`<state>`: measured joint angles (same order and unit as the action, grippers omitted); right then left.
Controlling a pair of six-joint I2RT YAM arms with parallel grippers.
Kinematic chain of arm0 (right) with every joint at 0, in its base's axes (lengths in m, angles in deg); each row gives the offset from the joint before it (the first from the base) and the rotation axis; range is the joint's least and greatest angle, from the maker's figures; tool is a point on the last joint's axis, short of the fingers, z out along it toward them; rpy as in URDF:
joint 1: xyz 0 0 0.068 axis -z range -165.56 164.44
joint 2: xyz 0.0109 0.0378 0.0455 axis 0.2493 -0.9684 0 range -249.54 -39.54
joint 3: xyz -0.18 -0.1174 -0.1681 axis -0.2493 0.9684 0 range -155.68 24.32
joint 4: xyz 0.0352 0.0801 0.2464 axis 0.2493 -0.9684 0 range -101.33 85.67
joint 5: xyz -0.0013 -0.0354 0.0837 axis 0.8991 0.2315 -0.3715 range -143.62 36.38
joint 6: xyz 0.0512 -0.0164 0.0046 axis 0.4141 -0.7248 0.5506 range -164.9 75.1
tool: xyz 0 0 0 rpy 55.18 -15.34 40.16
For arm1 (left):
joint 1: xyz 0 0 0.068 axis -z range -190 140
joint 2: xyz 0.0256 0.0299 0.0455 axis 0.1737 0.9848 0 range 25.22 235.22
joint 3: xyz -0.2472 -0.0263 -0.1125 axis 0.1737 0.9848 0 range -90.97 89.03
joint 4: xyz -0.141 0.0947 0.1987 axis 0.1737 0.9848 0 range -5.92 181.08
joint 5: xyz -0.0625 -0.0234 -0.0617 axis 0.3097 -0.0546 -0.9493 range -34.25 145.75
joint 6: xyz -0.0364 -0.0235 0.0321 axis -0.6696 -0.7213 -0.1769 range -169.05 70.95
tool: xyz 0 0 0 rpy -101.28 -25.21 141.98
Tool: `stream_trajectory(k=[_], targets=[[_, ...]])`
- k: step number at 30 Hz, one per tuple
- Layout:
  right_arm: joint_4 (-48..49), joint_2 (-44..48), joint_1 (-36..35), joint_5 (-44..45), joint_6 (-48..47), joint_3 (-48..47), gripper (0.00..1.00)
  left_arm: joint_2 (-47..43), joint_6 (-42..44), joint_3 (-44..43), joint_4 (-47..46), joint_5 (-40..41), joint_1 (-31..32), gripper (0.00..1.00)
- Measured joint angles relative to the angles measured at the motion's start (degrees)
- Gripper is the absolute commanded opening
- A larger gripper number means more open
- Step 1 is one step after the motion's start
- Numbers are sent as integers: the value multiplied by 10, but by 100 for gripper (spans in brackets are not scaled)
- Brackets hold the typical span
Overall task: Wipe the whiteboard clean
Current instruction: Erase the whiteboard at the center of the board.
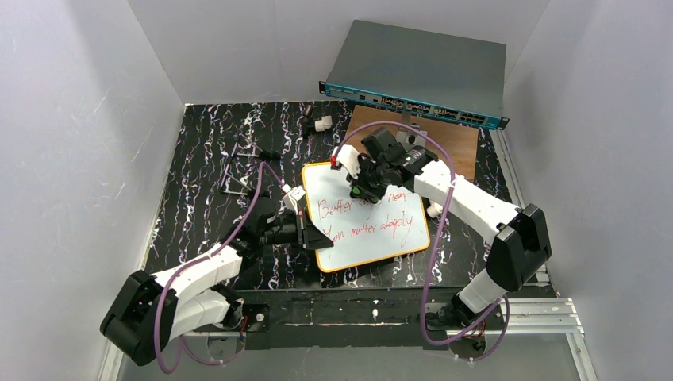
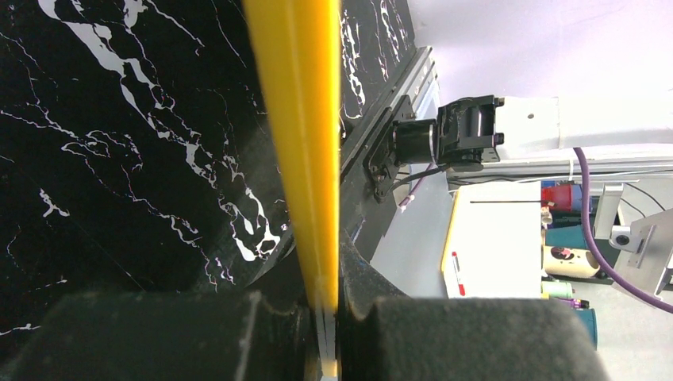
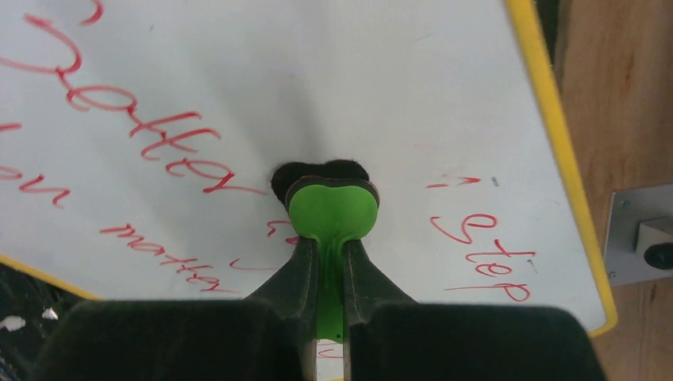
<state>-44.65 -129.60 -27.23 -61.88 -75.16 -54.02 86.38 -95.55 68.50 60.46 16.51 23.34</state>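
Note:
The whiteboard [image 1: 373, 234] is held up above the black marbled table, a white board with a yellow rim and red handwriting in two lines. My left gripper [image 1: 305, 230] is shut on its left edge; in the left wrist view the yellow rim [image 2: 305, 119] runs straight between the pinched jaws of the left gripper [image 2: 325, 317]. My right gripper [image 1: 361, 186] is over the board's upper middle. It is shut on a green eraser [image 3: 332, 210] whose black felt pad presses on the whiteboard [image 3: 317, 79] amid the red writing. A wiped bare patch lies above the eraser.
A grey network switch [image 1: 417, 75] stands at the back, over a brown wooden board [image 1: 456, 147] just beyond the whiteboard's far right corner. Small white parts [image 1: 321, 123] and a wire piece [image 1: 238, 171] lie at back left. A metal bracket [image 3: 639, 238] sits on the wood.

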Motion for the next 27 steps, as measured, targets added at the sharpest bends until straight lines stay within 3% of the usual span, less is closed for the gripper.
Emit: stream_trajectory(k=[8,16,27], targets=[[45,-7,-4,71,32,-8,1,4,-1,0,-3,0,0,0],[18,-6,2,-7,-39,-1,1,9,-2,0,-4,-2,0,0],[68,-9,38,90,21,5,1,10,-5,0,-9,-3,0,0]])
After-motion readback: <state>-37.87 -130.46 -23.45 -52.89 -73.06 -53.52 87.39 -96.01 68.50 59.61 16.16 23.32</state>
